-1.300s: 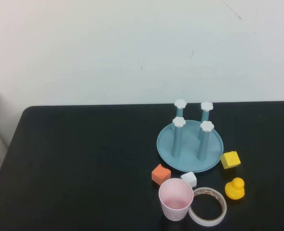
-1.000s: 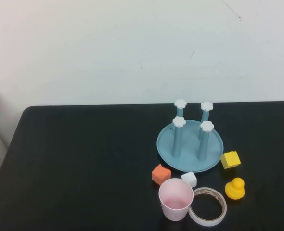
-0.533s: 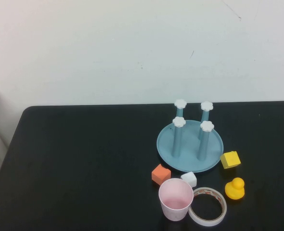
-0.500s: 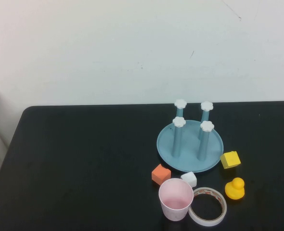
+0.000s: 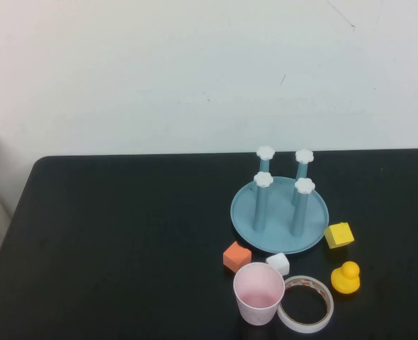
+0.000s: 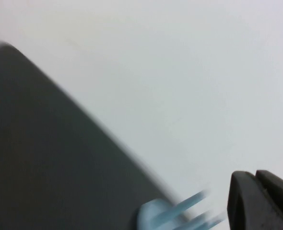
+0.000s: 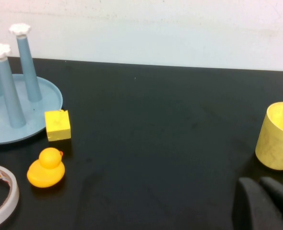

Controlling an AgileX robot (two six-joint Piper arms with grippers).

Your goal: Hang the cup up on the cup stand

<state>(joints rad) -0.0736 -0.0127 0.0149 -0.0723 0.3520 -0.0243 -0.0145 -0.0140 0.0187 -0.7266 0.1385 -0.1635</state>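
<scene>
The pale pink cup stands upright, mouth up, near the table's front edge in the high view. The cup stand, a light-blue dish with four blue posts and white flower caps, sits just behind it. The stand also shows in the right wrist view and as a blur in the left wrist view. Neither arm shows in the high view. My left gripper is shut and empty, off the table's left side, far from the cup. My right gripper is shut and empty, high over the table right of the stand.
A white tape ring touches the cup's right side. An orange block and a white block lie between cup and stand. A yellow block and a yellow duck lie to the right. A yellow cup stands near my right gripper.
</scene>
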